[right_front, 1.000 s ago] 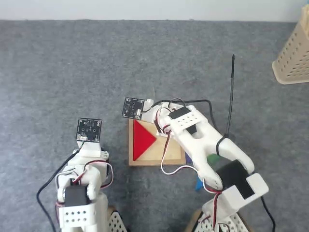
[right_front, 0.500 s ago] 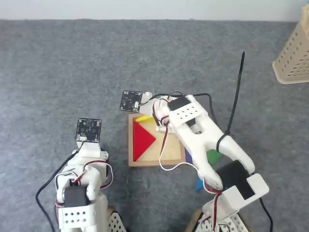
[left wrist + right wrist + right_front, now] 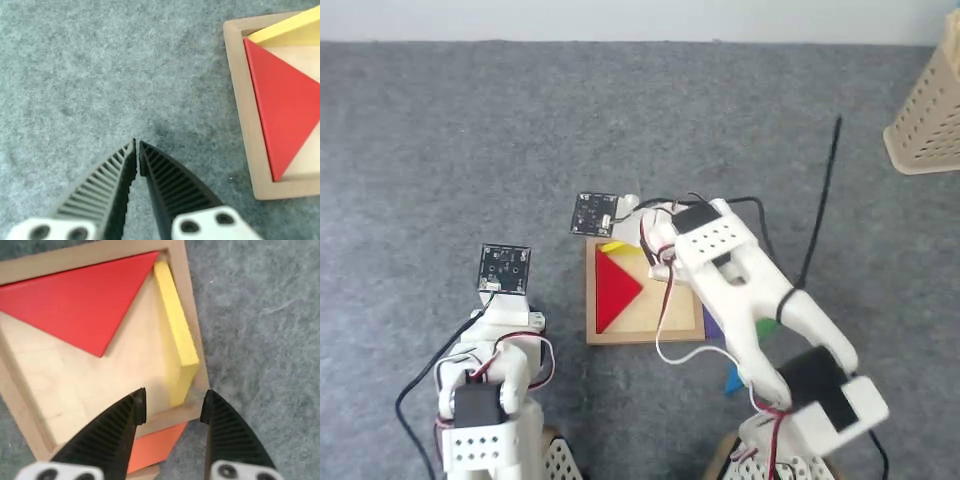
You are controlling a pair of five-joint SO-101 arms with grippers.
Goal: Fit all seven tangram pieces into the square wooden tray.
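Square wooden tray (image 3: 645, 336) sits centre of the high view on the grey felt-like bench (image 3: 470, 130). Red triangle (image 3: 615, 288) lies flat inside, filling the tray's left part, long edge along the left wall. Yellow piece (image 3: 615, 246) sits at the tray's upper-left corner, along the top wall.

R arm (image 3: 740, 290) stretches from lower right of frame up over the tray, covering its upper-right part. R jaws are apart, w/ nothing clamped: in the wrist view their tips straddle one end of the yellow piece (image 3: 175, 335) w/ gaps on both sides. That piece looks tilted, propped on the tray (image 3: 22, 405) rim rather than flat; can't tell for sure. Red triangle (image 3: 85, 300) has its tip nearly touching the yellow piece. Orange piece (image 3: 155, 445) lies just outside the rim, near the jaw tips.

L arm (image 3: 490, 390) is at lower left of frame, well apart from the tray. L jaws are together, tips touching, empty, over bare bench; tray corner (image 3: 235, 90) w/ red triangle (image 3: 287, 105) and yellow piece (image 3: 285, 27) shows beyond.

More pieces lie off the tray, partly hidden by R arm: green (image 3: 763, 326), purple (image 3: 712, 322), blue (image 3: 732, 380), lower right of the tray. Cream perforated basket (image 3: 925, 110) is at upper right; thin black cable (image 3: 820, 210) rises near it.
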